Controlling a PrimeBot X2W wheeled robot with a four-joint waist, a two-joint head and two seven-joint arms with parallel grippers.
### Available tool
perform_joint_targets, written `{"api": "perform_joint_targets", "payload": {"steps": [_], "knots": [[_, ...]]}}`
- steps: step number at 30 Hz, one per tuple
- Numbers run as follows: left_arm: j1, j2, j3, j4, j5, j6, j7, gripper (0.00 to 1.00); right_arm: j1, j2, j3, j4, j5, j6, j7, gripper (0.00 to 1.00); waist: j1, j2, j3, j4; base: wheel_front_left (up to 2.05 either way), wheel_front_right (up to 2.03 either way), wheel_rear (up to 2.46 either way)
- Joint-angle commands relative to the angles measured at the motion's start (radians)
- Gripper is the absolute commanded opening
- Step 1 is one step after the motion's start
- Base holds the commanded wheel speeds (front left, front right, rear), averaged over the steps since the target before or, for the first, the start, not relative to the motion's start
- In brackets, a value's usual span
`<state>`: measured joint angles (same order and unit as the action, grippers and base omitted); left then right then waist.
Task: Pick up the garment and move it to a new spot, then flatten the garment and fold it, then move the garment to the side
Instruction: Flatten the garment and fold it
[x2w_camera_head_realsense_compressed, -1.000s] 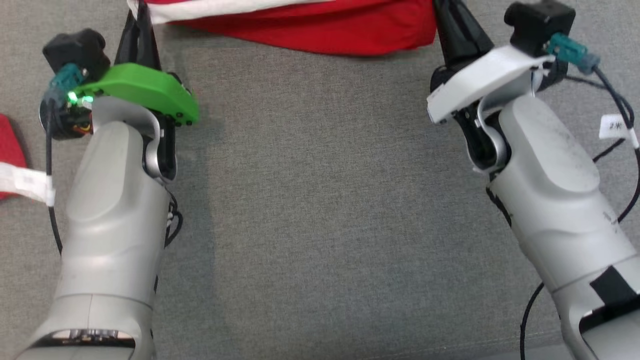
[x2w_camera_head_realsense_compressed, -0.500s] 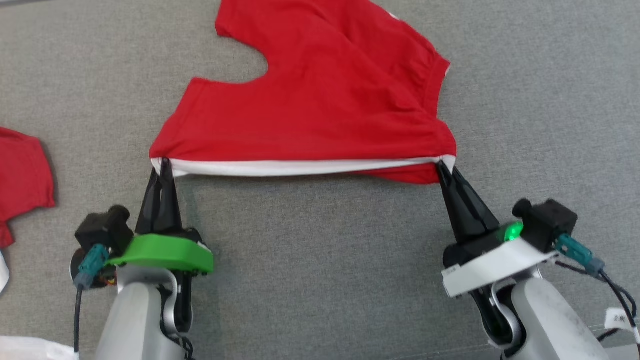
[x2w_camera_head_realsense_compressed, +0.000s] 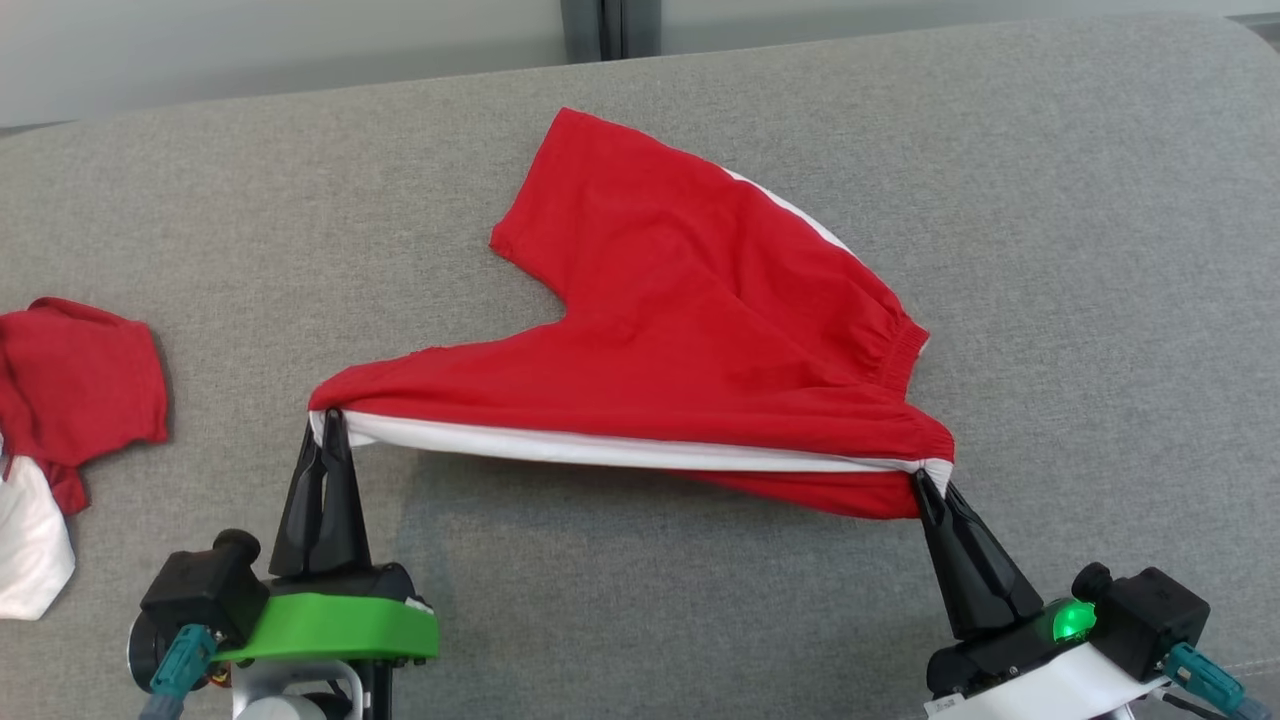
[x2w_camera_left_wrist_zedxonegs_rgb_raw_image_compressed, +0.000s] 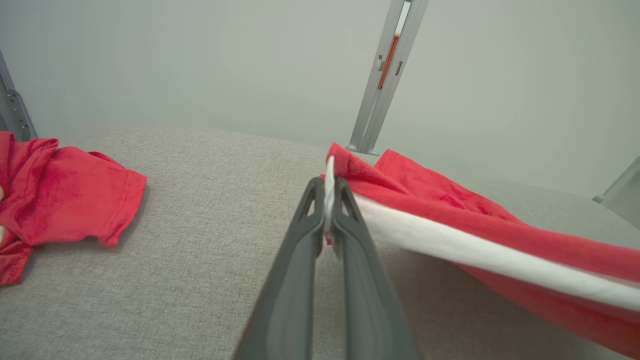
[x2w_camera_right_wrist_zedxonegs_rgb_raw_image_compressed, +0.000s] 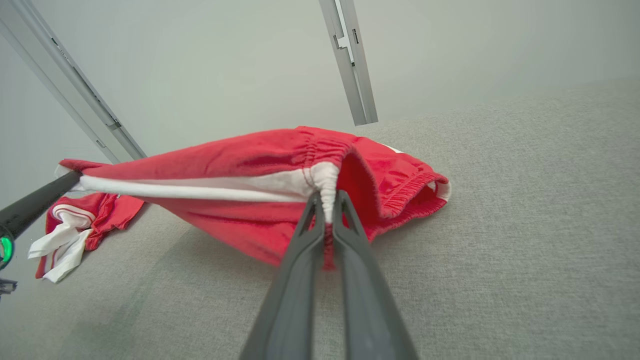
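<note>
The garment (x2w_camera_head_realsense_compressed: 690, 340) is a pair of red shorts with a white side stripe, stretched across the grey cushion. My left gripper (x2w_camera_head_realsense_compressed: 330, 422) is shut on the near hem corner of a leg, seen close in the left wrist view (x2w_camera_left_wrist_zedxonegs_rgb_raw_image_compressed: 329, 190). My right gripper (x2w_camera_head_realsense_compressed: 920, 482) is shut on the near waistband corner, where the white fabric bunches between its fingers (x2w_camera_right_wrist_zedxonegs_rgb_raw_image_compressed: 327, 200). The white stripe (x2w_camera_head_realsense_compressed: 620, 452) runs taut between the two grips, lifted a little off the surface. The far leg (x2w_camera_head_realsense_compressed: 600, 190) lies flat, pointing away from me.
A second red and white garment (x2w_camera_head_realsense_compressed: 70, 400) lies crumpled at the left edge, also seen in the left wrist view (x2w_camera_left_wrist_zedxonegs_rgb_raw_image_compressed: 55, 190). Behind the grey cushion (x2w_camera_head_realsense_compressed: 1100, 300) rise a pale wall and a metal post (x2w_camera_left_wrist_zedxonegs_rgb_raw_image_compressed: 382, 75).
The head view has tilted up, so both grippers sit lower in it. The shorts remain held at both corners, with the right corner now drawn nearer than the left.
</note>
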<state>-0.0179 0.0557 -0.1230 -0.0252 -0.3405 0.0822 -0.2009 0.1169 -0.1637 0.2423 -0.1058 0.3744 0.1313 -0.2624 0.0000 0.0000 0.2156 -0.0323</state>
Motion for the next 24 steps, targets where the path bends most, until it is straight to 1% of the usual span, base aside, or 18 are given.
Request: {"api": "perform_joint_targets", "payload": {"steps": [1, 3, 5, 7, 11, 14, 17, 20, 24], "knots": [[0.009, 0.014, 0.001, -0.012, 0.01, 0.002, 0.01, 0.0, 0.002, -0.005, -0.004, -0.003, 0.0, -0.001, -0.003, 0.0, 0.0, 0.0, 0.007, -0.004, 0.0, 0.0, 0.0], [-0.014, 0.023, -0.002, -0.021, 0.01, -0.004, 0.024, 0.0, -0.016, -0.003, 0.0, 0.003, 0.007, -0.001, -0.003, 0.0, 0.0, 0.0, 0.021, -0.011, 0.0, 0.0, 0.0], [-0.062, 0.041, -0.013, -0.012, 0.021, -0.02, 0.038, 0.0, -0.04, 0.002, -0.004, 0.016, 0.02, -0.001, -0.003, 0.0, 0.0, 0.0, 0.044, -0.015, 0.0, 0.0, 0.0], [-0.118, 0.045, -0.026, 0.001, 0.023, -0.033, 0.053, 0.0, -0.076, 0.008, -0.01, 0.032, 0.032, -0.001, -0.003, 0.0, 0.0, 0.0, 0.075, -0.023, 0.0, 0.0, 0.0], [-0.283, 0.059, -0.051, 0.086, 0.026, -0.072, 0.095, 0.0, -0.169, 0.02, -0.036, 0.089, 0.079, -0.001, 0.002, 0.0, 0.0, 0.0, 0.152, -0.043, 0.0, 0.0, 0.0], [-0.444, 0.058, -0.082, 0.196, 0.036, -0.105, 0.134, 0.0, -0.242, 0.033, -0.072, 0.145, 0.113, -0.001, 0.001, 0.0, 0.0, 0.0, 0.215, -0.057, 0.0, 0.0, 0.0], [-0.587, 0.054, -0.102, 0.322, 0.05, -0.126, 0.157, 0.0, -0.315, 0.04, -0.072, 0.19, 0.147, -0.001, 0.0, 0.0, 0.0, 0.0, 0.266, -0.079, 0.0, 0.0, 0.0], [-0.734, 0.05, -0.118, 0.459, 0.075, -0.126, 0.179, 0.0, -0.388, 0.036, -0.053, 0.233, 0.18, -0.001, -0.001, 0.0, 0.0, 0.0, 0.311, -0.112, 0.0, 0.0, 0.0], [-0.887, 0.057, -0.123, 0.63, 0.088, -0.131, 0.168, 0.0, -0.478, 0.041, -0.02, 0.271, 0.216, -0.001, -0.003, 0.0, 0.0, 0.0, 0.347, -0.157, 0.0, 0.0, 0.0]]}}
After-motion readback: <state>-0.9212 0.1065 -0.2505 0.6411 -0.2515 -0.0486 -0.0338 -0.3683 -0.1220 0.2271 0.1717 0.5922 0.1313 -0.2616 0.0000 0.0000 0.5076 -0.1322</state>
